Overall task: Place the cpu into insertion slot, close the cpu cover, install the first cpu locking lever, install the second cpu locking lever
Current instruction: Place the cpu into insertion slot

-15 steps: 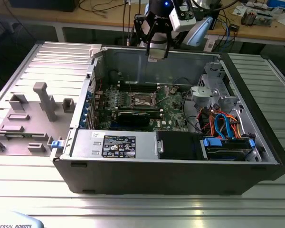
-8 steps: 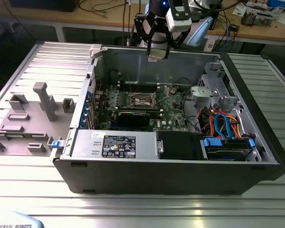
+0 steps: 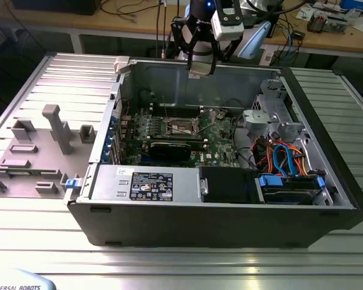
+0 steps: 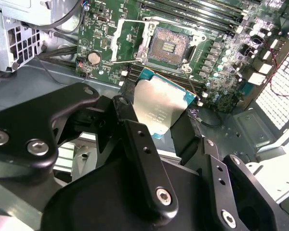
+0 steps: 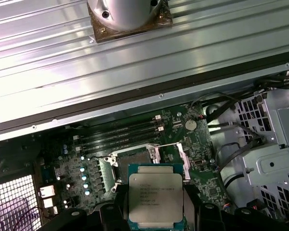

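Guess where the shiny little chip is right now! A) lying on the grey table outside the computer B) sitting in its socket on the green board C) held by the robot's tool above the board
C: in the second wrist view the tool grips the cpu by its edges, off the board, and the insertion slot beyond it is uncovered with no chip in it.

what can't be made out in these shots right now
cpu underside: faces away in both wrist views.
cpu's gripped edges: behind the jaws in both wrist views.
insertion slot: partly behind the cpu in the first wrist view; its contacts too small in the exterior view.
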`<state>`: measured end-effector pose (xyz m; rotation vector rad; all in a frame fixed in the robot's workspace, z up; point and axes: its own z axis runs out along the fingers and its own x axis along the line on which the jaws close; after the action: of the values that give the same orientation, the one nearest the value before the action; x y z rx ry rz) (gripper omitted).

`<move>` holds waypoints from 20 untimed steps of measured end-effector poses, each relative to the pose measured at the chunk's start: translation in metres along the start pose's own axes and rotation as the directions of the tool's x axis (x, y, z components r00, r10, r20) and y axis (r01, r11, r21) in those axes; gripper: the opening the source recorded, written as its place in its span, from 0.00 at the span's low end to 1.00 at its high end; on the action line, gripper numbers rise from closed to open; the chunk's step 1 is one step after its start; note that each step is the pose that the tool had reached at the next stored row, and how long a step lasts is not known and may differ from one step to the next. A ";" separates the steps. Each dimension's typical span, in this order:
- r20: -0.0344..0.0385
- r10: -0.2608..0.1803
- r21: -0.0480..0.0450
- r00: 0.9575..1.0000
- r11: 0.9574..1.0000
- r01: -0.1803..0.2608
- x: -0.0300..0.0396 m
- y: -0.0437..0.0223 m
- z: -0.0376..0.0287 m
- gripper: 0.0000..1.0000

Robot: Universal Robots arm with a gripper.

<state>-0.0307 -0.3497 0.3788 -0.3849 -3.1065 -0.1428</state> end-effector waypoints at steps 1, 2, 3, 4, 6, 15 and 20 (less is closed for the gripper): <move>0.000 0.000 0.000 1.000 1.000 0.000 0.0006 -0.0001 0.0000 0.54; 0.000 0.000 0.000 1.000 1.000 0.000 0.0013 -0.0003 0.0000 0.54; 0.003 0.001 -0.001 1.000 1.000 -0.001 0.0024 -0.0006 0.0000 0.54; 0.004 0.018 -0.001 1.000 1.000 -0.018 0.0024 -0.0006 0.0001 0.54; 0.007 0.046 -0.002 0.999 0.999 -0.046 0.0024 -0.0006 0.0002 0.54; 0.021 0.212 -0.007 0.977 0.977 -0.212 0.0024 -0.0007 0.0008 0.54; 0.024 0.239 -0.008 0.971 0.971 -0.239 0.0024 -0.0007 0.0009 0.54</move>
<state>-0.0332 -0.3497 0.3780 -0.7612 -3.0507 -0.1439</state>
